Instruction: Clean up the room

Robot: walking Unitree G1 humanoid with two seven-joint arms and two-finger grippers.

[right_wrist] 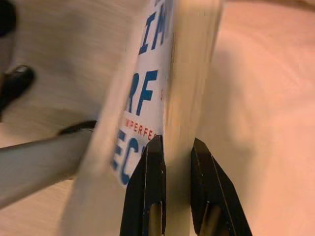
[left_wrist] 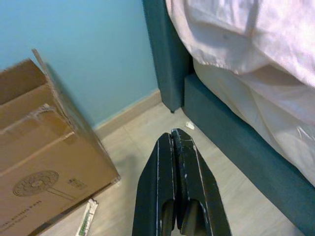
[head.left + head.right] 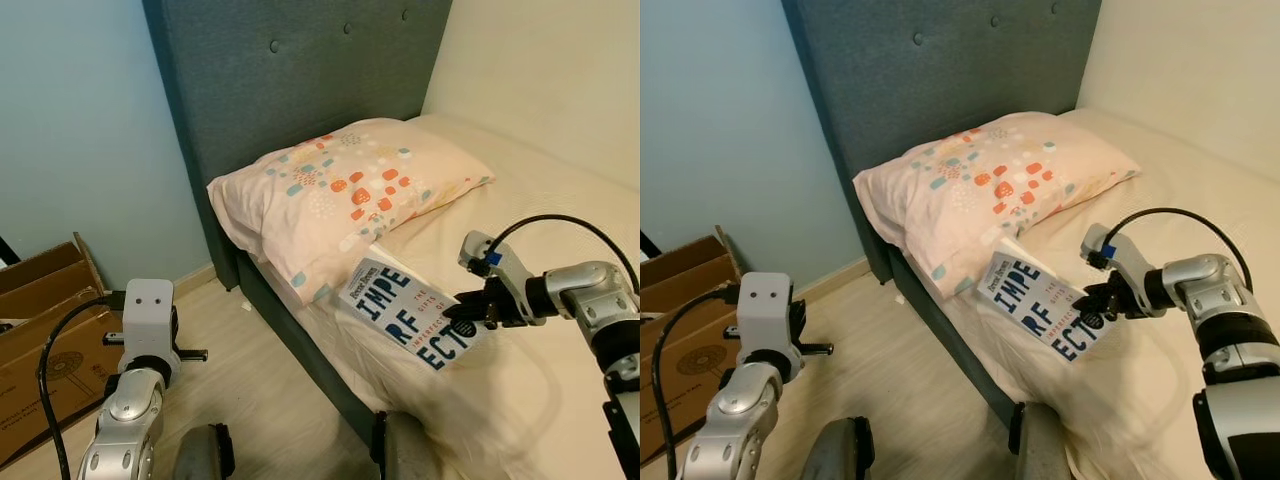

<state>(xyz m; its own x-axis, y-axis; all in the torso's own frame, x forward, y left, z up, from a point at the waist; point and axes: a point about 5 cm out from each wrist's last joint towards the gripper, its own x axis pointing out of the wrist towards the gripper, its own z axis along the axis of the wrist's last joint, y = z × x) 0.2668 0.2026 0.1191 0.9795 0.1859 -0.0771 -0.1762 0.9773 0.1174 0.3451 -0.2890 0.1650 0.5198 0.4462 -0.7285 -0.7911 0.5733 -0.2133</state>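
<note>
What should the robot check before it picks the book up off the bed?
1. Right gripper is at the book: ok, its fingers straddle the book's edge in the right wrist view.
2. Grip is firm: cannot tell; only a narrow strip near the edge sits between the fingers.
3. Book is free of the pillow: cannot tell; the far corner lies right against the pillow's edge.
4. Left gripper is out of the way: ok, shut and pointing at the floor beside the bed frame.
5. Cardboard box is away from the book's path: ok, it stands on the floor by the blue wall.
</note>
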